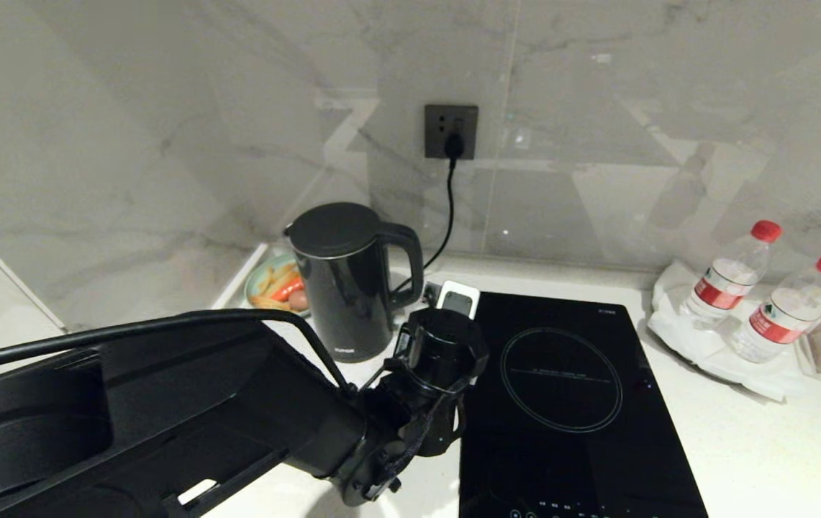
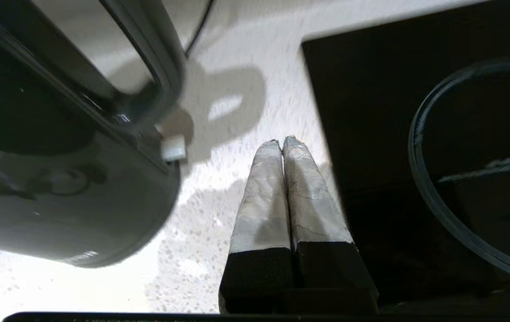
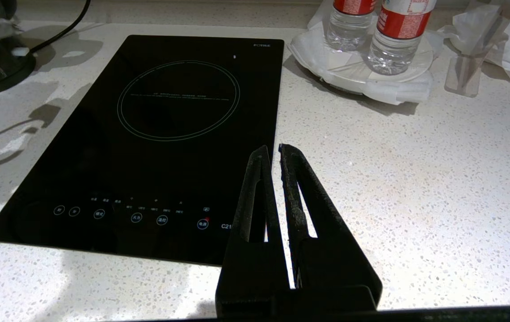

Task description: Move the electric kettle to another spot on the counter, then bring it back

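Kettle [image 1: 352, 280] stands untouched at the back of the counter [image 1: 777, 446] beside the hob [image 1: 568, 403], left gripper [image 2: 283, 142] pressed shut and empty nearby, so both moves apparently remain.

The left arm [image 1: 165, 410] runs off the head view's lower left corner and covers the counter's [image 1: 777, 446] front left part. Its wrist hides the left gripper (fingertips unseen there) and the lower half of a white device [image 1: 459, 298] by the hob's [image 1: 568, 403] back left corner. The electric kettle [image 1: 349, 280] screens part of a dish of food [image 1: 277, 284]. The hob's front edge is cut off.
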Tool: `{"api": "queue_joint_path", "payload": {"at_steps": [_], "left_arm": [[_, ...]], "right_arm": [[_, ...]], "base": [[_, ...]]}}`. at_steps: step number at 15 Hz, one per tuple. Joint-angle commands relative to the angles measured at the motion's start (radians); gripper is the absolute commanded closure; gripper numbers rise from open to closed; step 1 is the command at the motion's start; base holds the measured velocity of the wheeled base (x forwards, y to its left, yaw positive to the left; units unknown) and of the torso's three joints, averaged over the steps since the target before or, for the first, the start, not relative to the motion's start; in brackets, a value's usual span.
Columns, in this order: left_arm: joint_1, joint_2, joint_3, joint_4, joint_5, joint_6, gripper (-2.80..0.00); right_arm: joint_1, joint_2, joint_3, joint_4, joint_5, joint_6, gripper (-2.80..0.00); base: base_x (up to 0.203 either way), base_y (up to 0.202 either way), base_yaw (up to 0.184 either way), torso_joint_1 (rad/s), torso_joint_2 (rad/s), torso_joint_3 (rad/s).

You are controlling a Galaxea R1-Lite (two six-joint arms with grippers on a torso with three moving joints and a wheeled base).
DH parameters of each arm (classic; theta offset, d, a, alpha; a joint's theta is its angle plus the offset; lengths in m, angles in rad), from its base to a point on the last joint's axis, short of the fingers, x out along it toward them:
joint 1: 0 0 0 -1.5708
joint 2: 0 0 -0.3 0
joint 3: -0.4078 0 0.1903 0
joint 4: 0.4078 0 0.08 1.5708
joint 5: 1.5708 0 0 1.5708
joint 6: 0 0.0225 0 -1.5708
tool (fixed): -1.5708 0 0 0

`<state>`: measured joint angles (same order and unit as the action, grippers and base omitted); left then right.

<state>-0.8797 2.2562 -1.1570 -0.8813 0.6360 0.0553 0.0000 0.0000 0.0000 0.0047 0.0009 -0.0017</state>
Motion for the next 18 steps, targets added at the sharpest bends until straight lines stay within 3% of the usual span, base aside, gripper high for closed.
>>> {"api": "queue_joint_path", "payload": {"at_steps": [1, 2, 15, 18], "left_arm": [[0.021, 0.069, -0.029, -0.005, 0.004, -0.001, 0.0], [0.034, 0.088, -0.051, -0.005, 0.004, -0.002, -2.8], [0.071, 0.236, -0.215, -0.007, 0.019, -0.004, -2.8], [0.076, 0.241, -0.231, -0.006, 0.019, -0.031, -2.8]], "right_arm": [[0.0, 0.001, 0.0, 0.0, 0.001, 0.0, 0.0], [0.0, 0.0, 0.0, 0.0, 0.001, 0.0, 0.0], [0.0, 0.002, 0.0, 0.0, 0.001, 0.0, 0.0], [0.0, 0.002, 0.0, 0.0, 0.001, 0.0, 0.0]], "base": [[0.0, 0.0, 0.0, 0.0, 0.0, 0.0], [0.0, 0.0, 0.0, 0.0, 0.0, 0.0], [0.0, 0.0, 0.0, 0.0, 0.0, 0.0], [0.0, 0.0, 0.0, 0.0, 0.0, 0.0]]}}
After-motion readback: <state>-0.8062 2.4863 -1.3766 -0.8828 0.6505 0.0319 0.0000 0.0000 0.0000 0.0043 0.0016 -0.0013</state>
